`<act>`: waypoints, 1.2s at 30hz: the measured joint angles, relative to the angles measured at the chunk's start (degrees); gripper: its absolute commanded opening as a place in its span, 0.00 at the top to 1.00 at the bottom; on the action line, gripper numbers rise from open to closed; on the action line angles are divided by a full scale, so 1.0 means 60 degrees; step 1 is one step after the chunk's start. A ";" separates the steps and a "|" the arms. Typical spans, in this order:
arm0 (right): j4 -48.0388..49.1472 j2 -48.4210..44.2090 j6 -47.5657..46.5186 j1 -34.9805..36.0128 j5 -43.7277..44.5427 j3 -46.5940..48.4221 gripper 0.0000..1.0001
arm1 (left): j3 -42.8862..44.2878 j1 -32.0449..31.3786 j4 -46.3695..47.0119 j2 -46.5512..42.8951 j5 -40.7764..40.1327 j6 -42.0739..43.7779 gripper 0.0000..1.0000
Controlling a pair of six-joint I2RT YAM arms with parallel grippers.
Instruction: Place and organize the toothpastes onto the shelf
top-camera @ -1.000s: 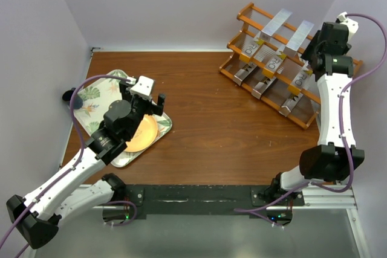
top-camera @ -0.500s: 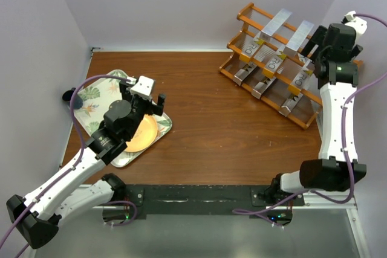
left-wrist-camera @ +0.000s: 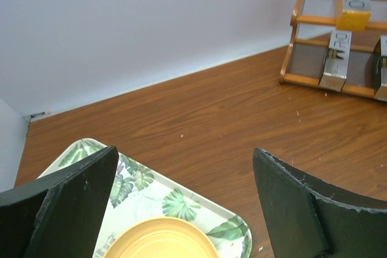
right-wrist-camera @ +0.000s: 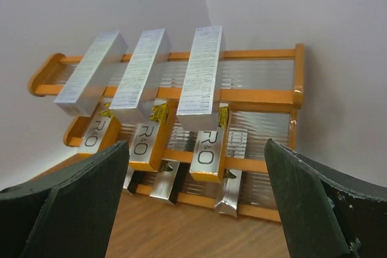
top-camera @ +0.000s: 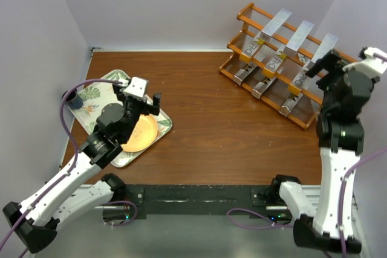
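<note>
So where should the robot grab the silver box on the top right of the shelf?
Probably across its long narrow sides near the upper end, coming down from above. That carton lies slanted on the shelf, with its upper end sticking up free.

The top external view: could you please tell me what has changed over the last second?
The right gripper opened, let go of the shiny silver toothpaste carton now lying at the right end of the top tier of the orange-brown wooden shelf, and pulled back toward the near right. The left gripper shifted slightly but stayed open above the leaf-patterned tray; the other cartons did not move.
</note>
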 measured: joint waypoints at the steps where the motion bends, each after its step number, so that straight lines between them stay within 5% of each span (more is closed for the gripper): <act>1: 0.0124 -0.0379 -0.0058 0.0007 -0.0004 -0.0222 0.02 | 0.0000 0.0000 0.0004 -0.0153 -0.0062 0.0000 0.02; 19: 0.1435 -0.7402 -0.1923 0.2269 0.1351 -0.5202 0.02 | -0.0699 0.0251 0.0685 -0.3614 -0.2328 0.0029 0.00; 36: 0.1963 -0.8298 -0.2361 0.2954 0.2291 -0.6969 0.02 | -0.2827 0.0313 0.1909 -0.5716 -0.3523 0.0138 0.00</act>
